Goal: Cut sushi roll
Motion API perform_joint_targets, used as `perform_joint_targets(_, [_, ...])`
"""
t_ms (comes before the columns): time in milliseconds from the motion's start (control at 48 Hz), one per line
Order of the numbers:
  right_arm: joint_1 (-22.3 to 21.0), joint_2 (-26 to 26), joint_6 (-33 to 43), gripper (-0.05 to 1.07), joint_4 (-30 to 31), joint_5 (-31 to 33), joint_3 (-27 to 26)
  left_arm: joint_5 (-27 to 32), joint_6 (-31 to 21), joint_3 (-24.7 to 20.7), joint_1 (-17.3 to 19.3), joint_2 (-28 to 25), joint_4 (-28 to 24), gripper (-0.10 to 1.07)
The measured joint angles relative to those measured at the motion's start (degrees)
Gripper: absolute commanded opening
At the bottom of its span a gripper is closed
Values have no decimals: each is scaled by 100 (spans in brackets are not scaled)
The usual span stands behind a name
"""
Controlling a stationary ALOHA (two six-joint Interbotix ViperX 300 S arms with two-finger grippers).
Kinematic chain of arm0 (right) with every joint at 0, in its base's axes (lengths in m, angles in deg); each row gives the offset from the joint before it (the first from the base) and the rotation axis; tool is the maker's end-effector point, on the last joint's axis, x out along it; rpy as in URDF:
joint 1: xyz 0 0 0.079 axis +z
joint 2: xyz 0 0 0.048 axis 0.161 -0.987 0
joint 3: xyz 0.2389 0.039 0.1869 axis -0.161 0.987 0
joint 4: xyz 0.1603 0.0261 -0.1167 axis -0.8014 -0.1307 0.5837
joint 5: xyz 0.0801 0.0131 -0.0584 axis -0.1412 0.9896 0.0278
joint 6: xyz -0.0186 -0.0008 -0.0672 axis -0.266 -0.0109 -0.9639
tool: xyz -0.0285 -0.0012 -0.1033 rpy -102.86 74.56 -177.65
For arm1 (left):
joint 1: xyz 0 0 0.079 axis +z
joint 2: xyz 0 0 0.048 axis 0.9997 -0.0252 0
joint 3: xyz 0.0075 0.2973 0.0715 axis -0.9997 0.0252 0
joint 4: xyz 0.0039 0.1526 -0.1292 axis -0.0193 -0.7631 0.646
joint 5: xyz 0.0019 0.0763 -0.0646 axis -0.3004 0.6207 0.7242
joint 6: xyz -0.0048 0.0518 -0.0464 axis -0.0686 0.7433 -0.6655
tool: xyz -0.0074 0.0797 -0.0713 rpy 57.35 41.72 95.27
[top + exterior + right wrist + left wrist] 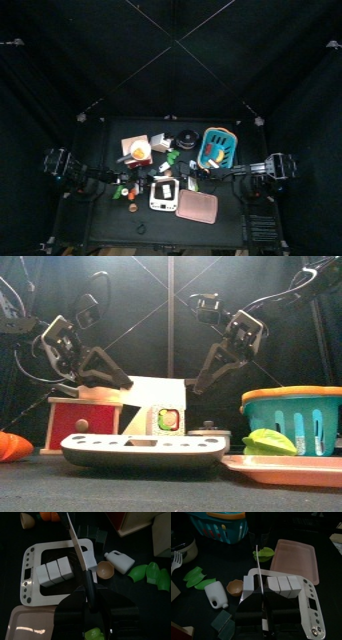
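Left wrist view showed the left gripper [262,612] pinching a knife [260,567] over the sushi roll [274,583] on its white tray [311,597], seemingly aligning a cut, while the right gripper [90,609] clamped the same knife [78,542] above the same roll.

A teal basket [219,147] is seen toward the right edge of the surface, with a pink tray [203,208] nearer the front edge. A red wooden box [83,422] is placed toward the left edge, and an orange object [12,446] lies at the front left. Green leaf-shaped pieces [196,577], a small white bottle [216,594] and a brown half-shell [235,587] are scattered mid-surface. A fork [177,561] is also visible.
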Motion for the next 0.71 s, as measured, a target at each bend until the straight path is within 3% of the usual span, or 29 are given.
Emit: perform_joint_targets(708, [527, 281, 62, 50, -9, 0, 176, 0, -44, -141, -571, -123, -9, 30])
